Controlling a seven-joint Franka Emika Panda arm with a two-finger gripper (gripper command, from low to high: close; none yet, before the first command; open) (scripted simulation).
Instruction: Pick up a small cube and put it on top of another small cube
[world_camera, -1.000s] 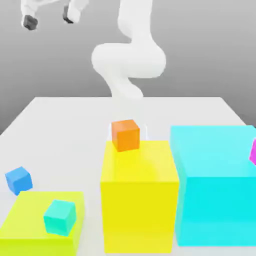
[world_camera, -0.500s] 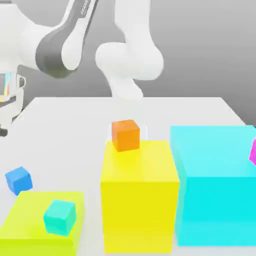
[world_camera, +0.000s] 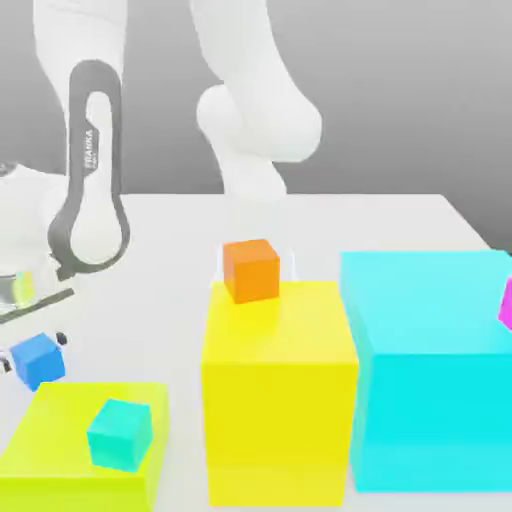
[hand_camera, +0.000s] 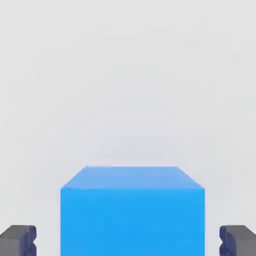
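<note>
Low down, end effector (hand_camera: 131, 240) astride small blue cube (hand_camera: 132, 212) on white table (world_camera: 150, 260), fingers (hand_camera: 17, 241) apart, not touching its sides

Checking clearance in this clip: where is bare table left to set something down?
Bare table runs behind the yellow block and cyan block, and between the orange cube and the arm. It is crowded near the blue cube, hand, lime block and teal cube.
</note>
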